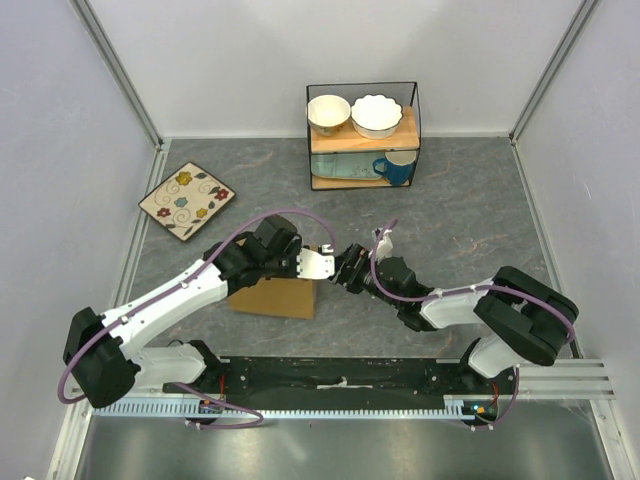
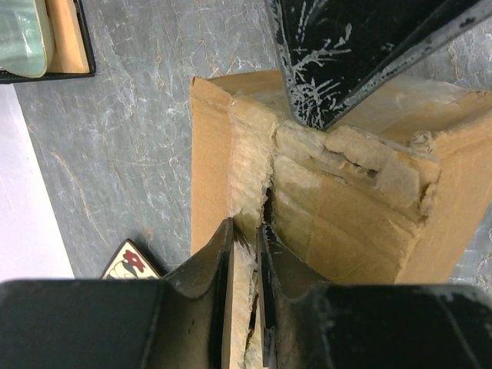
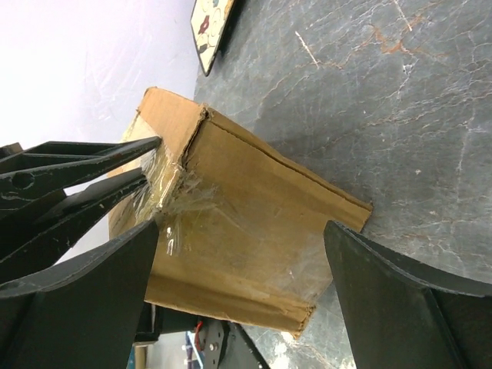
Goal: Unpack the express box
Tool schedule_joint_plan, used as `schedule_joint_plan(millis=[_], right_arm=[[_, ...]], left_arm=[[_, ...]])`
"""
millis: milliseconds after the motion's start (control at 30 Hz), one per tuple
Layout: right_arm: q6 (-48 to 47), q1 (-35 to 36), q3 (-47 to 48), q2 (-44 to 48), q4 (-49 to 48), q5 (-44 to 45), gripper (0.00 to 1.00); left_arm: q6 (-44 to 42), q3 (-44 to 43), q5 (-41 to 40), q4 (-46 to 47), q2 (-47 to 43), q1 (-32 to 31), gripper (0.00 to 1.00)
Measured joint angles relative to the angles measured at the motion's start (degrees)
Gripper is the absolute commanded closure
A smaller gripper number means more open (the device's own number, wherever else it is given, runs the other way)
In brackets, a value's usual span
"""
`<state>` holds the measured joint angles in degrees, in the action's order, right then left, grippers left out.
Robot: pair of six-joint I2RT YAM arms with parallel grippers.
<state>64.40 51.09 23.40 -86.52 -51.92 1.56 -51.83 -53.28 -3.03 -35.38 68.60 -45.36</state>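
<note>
Right now the box (image 1: 272, 298) sits on the table (image 1: 480, 220) just ahead of the arm bases, its taped end turned toward the right arm. The left gripper (image 2: 244, 240) reaches over it from the left. Its jaws are nearly together, pinching a pale strip of tape (image 3: 173, 196) and torn paper at the seam. The right gripper (image 3: 242, 231) hangs at that same end, spread wide with the box between its fingers, touching nothing that I can see.

The main risk, as I judge it, is that nothing pins the box down and it is probably light. If the left gripper pulls the tape while the right one is off the cardboard, the whole box may lift or slide instead of the seam opening. The strip looks ragged and the cardboard's top layer is peeling, so the tape could also tear off short and leave the flaps sealed. The grippers are very close: one right finger crosses just above the left's pinch, so a careless move could knock them together.

Farther back, the plate (image 1: 187, 200) at the left and the rack (image 1: 415, 120) of bowls are well apart from the box and seem out of danger.
</note>
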Motion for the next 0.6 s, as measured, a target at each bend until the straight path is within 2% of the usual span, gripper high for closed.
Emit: schedule_joint_plan(millis=[167,400,600], right_arm=[[1.97,-1.9,-1.64,0.92,-1.51,-2.47,0.03],[1.62,-2.56,-1.7,10.95,3.15,-1.73,0.03],[2.93,-2.19,-0.96,6.01,1.53,-3.65,0.05]], left_arm=[[0.04,0.31,0.02,0.44,-0.2,-0.15,0.81],[0.04,0.85,0.0,1.09,-0.9,-0.17,0.82],[0.11,0.85,-0.17,1.18,-0.94,-0.48,0.82]])
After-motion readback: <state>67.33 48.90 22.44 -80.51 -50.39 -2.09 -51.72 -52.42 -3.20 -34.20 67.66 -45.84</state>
